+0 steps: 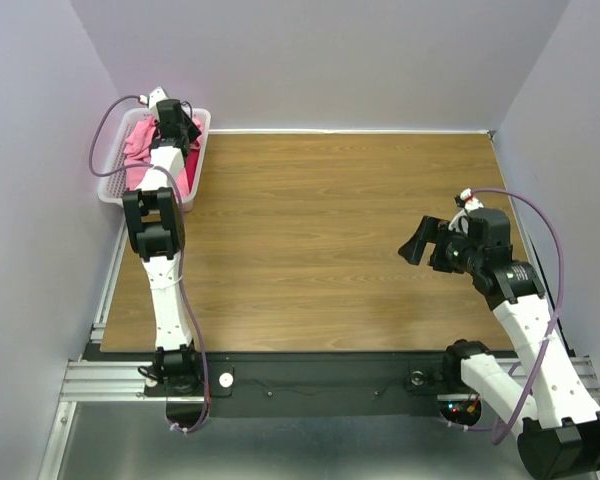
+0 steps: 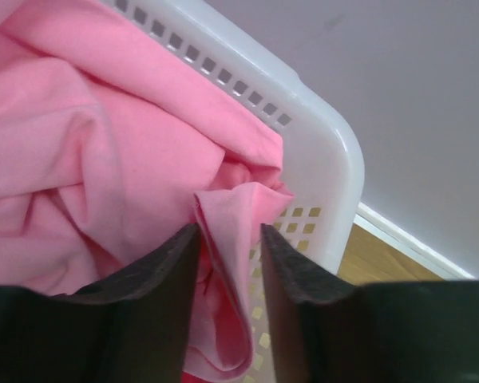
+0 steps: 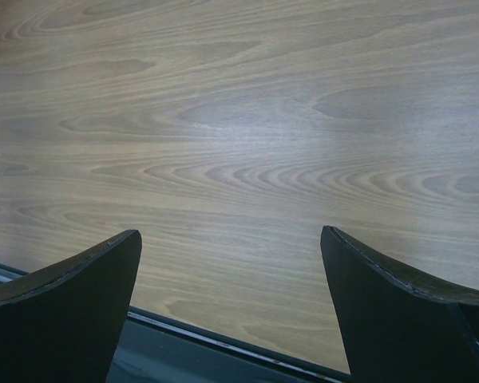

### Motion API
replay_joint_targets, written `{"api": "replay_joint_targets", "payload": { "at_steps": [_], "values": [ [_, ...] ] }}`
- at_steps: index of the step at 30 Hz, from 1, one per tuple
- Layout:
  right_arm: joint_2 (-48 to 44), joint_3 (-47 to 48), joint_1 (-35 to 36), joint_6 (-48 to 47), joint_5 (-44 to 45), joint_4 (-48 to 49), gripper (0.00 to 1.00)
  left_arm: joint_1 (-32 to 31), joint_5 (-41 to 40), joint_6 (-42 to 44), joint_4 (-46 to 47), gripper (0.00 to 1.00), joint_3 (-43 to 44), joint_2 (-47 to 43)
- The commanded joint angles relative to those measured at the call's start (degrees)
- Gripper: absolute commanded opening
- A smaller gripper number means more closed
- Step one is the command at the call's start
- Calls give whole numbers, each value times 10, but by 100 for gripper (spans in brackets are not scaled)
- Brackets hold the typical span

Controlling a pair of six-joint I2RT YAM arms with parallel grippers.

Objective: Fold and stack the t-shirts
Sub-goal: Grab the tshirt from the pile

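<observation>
Left wrist view: one white plastic lattice basket, rounded at its corner, holds one soft, rumpled pink t-shirt. In the top view one crimson t-shirt lies beside it in the basket. The left gripper straddles a pink fold; I cannot tell whether it pinches. The right gripper gapes over the grained wooden table, well apart from the basket.
</observation>
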Motion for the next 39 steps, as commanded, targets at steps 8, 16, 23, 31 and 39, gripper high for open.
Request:
{"api": "replay_joint_targets", "payload": {
  "at_steps": [8,16,23,31,39],
  "values": [
    [-10,-20,4,9,-14,16,100,3,67,-13,88,38,6,-6],
    [-13,-14,4,3,-24,12,100,6,60,-14,80,33,-22,0],
    [-19,-15,4,1,-25,8,100,6,31,3,62,32,-21,14],
    [-17,-11,4,-3,-27,7,100,6,22,45,63,0,-22,-34],
    [-25,0,3,-10,-21,7,100,1,36,101,83,0,-28,-195]
  ]
}}
